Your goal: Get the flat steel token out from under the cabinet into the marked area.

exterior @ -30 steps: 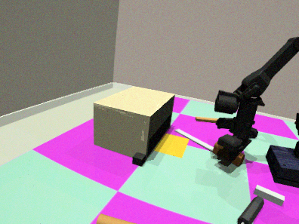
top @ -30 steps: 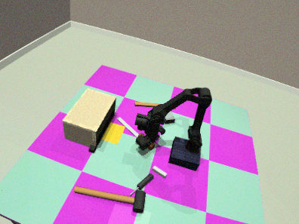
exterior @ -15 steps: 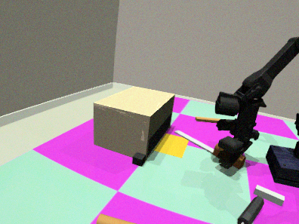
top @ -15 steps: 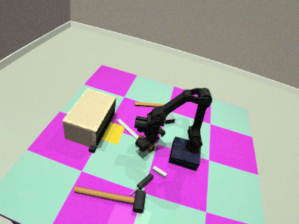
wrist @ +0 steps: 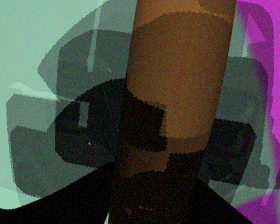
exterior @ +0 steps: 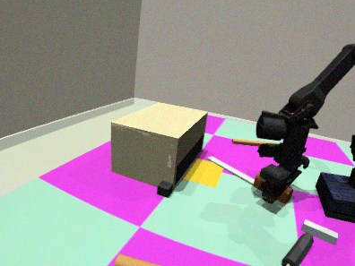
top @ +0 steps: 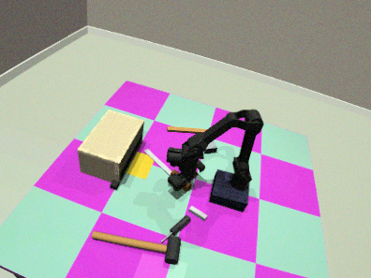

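Currently, the pincer [top: 182, 184] [exterior: 274, 194] [wrist: 150, 177] is partly closed, clamped on a brown handle [top: 187, 185] [exterior: 285, 194] [wrist: 180, 75]; a pale blade [top: 158, 162] [exterior: 232, 171] extends from it toward the yellow patch [top: 140, 166] [exterior: 204, 173].

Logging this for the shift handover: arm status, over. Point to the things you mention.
Gripper [top: 181, 179] [exterior: 274, 195] shut on brown handle [top: 187, 185] [exterior: 285, 194] [wrist: 177, 75]. Token not visible. Marked area [top: 140, 166] [exterior: 204, 173] in front of cabinet [top: 111, 137] [exterior: 143, 153], no token seen there.

Mallet's handle [exterior: 134, 261] (wooden) cut off below.
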`<action>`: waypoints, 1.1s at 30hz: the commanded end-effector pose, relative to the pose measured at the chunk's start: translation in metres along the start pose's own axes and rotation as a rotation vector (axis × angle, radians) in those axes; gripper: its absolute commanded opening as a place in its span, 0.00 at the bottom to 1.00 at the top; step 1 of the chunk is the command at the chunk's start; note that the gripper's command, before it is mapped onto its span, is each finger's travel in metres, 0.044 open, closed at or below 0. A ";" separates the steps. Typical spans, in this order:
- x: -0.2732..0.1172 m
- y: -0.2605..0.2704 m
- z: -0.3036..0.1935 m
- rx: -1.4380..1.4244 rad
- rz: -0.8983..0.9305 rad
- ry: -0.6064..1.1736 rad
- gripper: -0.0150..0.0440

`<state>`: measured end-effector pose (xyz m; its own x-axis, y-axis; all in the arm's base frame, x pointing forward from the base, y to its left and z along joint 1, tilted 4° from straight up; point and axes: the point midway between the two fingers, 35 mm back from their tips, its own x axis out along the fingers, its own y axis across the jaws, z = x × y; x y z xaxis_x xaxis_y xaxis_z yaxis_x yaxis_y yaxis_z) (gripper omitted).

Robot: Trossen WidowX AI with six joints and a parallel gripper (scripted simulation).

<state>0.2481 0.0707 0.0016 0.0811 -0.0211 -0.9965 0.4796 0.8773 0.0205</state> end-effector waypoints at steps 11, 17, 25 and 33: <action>-0.001 0.012 -0.009 0.003 0.005 -0.002 0.25; -0.001 0.017 -0.013 0.003 0.005 -0.002 0.25; -0.001 0.023 -0.018 0.003 0.006 -0.001 0.25; -0.001 0.029 -0.023 0.003 0.006 -0.001 0.25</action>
<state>0.2413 0.1024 0.0001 0.0808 -0.0191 -0.9965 0.4802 0.8769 0.0221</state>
